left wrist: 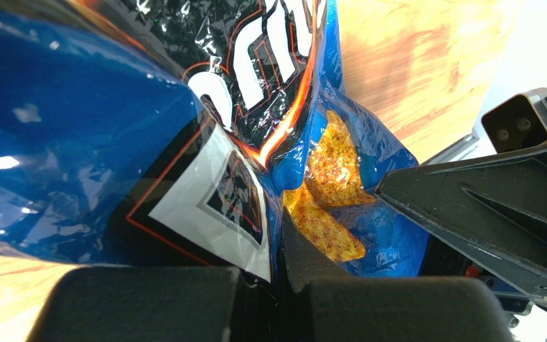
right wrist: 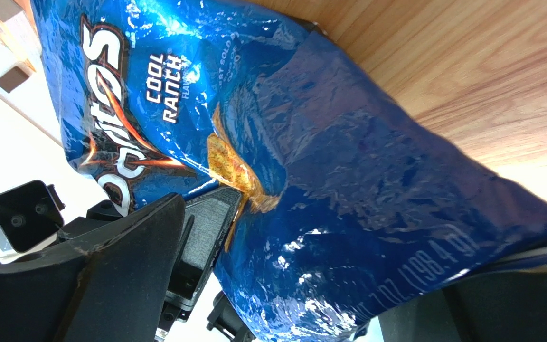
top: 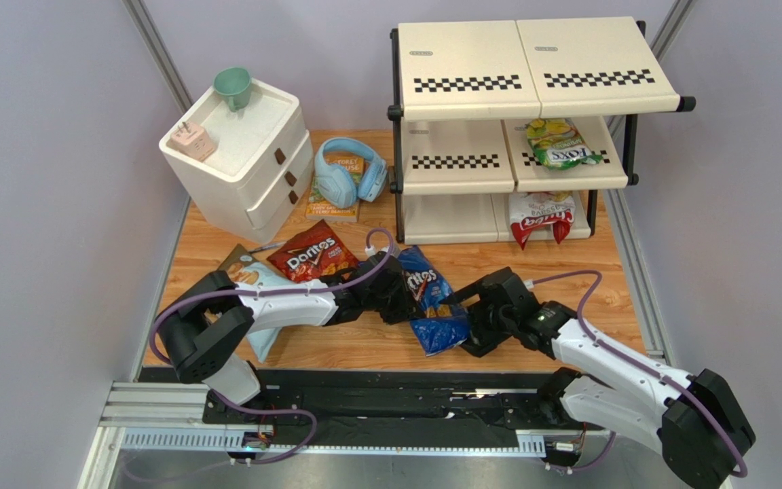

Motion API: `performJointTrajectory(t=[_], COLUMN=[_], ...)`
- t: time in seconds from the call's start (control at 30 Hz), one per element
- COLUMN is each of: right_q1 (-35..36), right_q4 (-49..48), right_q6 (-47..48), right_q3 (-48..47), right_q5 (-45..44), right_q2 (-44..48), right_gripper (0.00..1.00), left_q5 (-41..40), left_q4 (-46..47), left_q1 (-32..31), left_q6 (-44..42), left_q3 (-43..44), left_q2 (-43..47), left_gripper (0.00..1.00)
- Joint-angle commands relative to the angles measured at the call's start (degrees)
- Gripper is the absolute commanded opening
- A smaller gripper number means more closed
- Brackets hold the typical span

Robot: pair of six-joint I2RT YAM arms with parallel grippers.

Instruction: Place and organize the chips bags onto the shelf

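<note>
the blue crinkly foil doritos bag (top: 428, 295) is at the middle of the wooden table (top: 579, 285), between the two hands and buckled across its middle. i cannot tell whether it rests on the wood or hangs just above it. the left hand (left wrist: 276, 265) is closed almost fully, with a thin fold of the bag's printed front pinched between its black fingers (left wrist: 148, 306). the right hand (right wrist: 290, 285) is at the bag's lower end. its fingers are spread wide and puffed foil fills the gap, but whether they press on it cannot be told.

the bag looks light, air-filled and soft, with no shape of its own. the glossy foil is probably slippery, and the chips inside would crack under a hard squeeze. the better hold is a flat sealed edge or a gathered fold near a corner, not the belly. held by one pinch it will likely droop and swing.

the three-tier cream shelf with black poles (top: 466, 61) stands at the far side. the small green-yellow bag (top: 563, 143) lies on the right of its middle board, with the white-and-red bag (top: 540, 216) on the bottom board below. the red doritos bag (top: 311, 255) and the pale-blue bag with brown top (top: 252, 280) lie on the table by the left arm.
</note>
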State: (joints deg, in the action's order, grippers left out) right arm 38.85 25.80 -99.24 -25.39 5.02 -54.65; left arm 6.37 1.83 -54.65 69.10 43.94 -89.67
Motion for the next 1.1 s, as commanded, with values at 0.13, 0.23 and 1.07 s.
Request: performJointTrajectory(t=[0.13, 0.23, 1.07], right_q1=[1.93, 2.10, 4.13], right_q4=[-5.68, -5.41, -8.32], right_q6=[-2.80, -2.27, -0.96], right_q3=[-1.94, -2.91, -0.45], right_q5=[-3.09, -3.26, 1.49], right_q2=[-3.17, -4.58, -6.96], right_gripper=[0.96, 0.96, 0.17], left_q5=[2.76, 3.12, 8.66], left_q4=[3.62, 3.36, 13.39], left_q1=[-0.54, -0.54, -0.45], left_q6=[-2.83, -3.27, 0.68], left_q3=[1.59, 1.32, -3.34], left_q2=[2.65, 3.09, 1.17], left_gripper=[0.00, 0.00, 0.00])
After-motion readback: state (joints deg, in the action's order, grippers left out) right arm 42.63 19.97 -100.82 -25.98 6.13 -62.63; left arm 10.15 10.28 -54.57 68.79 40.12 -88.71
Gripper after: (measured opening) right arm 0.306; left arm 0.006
